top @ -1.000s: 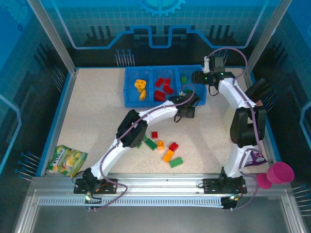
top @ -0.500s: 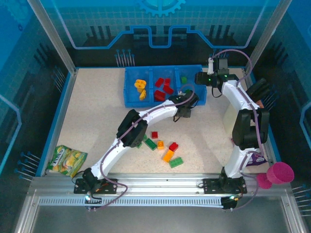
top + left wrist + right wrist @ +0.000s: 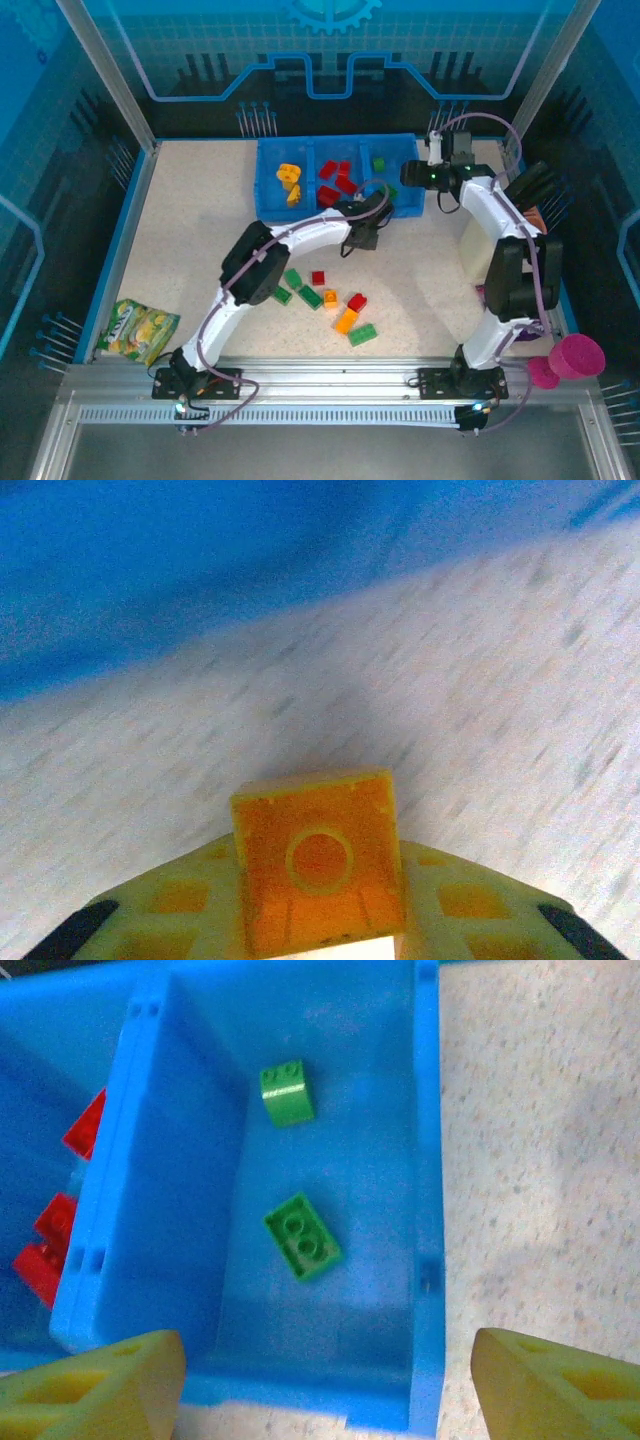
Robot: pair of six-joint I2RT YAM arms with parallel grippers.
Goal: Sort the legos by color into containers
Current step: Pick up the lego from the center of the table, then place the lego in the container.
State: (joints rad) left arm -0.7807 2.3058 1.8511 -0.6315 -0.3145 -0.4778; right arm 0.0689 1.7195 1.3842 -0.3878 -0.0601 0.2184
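**Left end effector clamped on an orange lego; right one open over the tray**

The left wrist view gives us the grip. An orange lego [image 3: 318,875] is pinched between the yellow fingers [image 3: 170,905] of the left end effector [image 3: 318,925]. Its hollow underside faces the camera and it is held clear of the speckled counter [image 3: 480,680]. Ahead of it is a blurred blue surface [image 3: 150,570].

The top view gives us the placement. That end effector sits just on the near side of the blue tray [image 3: 285,212], in front of its middle-to-right part.

The right end effector [image 3: 328,1360] has its fingers spread wide with nothing between them. It hangs above the tray's right compartment.

The right wrist view shows the contents. Two green legos [image 3: 303,1237] lie on that compartment's floor just ahead of the end effector, apart from each other. Past the divider to its left are red legos [image 3: 55,1215] in the middle compartment.

The top view adds the third compartment, the one farthest from the right end effector, which holds yellow legos [image 3: 289,180].

Loose legos [image 3: 346,320] in red, green and orange are scattered on the counter, behind the left end effector toward the arm bases. A snack packet [image 3: 140,328] lies well off to that end effector's left, at the near corner. A pink cup [image 3: 575,355] sits far back and to the right of the right end effector, by the counter's edge.
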